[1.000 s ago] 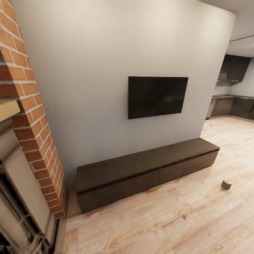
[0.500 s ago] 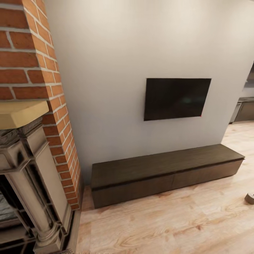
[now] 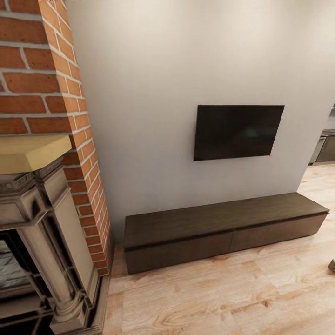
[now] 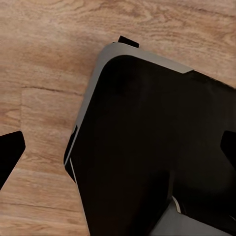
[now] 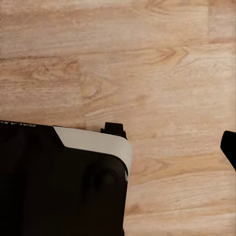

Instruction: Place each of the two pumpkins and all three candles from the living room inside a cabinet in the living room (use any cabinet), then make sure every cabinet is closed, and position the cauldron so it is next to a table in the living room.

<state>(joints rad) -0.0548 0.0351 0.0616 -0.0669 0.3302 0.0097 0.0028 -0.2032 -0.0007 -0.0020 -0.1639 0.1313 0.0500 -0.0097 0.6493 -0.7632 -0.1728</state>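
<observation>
The cabinet (image 3: pixel 223 230) stands along the grey wall under the dark screen (image 3: pixel 238 131) — drawer fronts flush, closed. A candle (image 3: pixel 332 265) barely shows on the wood floor (image 3: pixel 223 298). Both wrist views look down on the robot's base (image 4: pixel 147 147) — gripper state cannot be told.
</observation>
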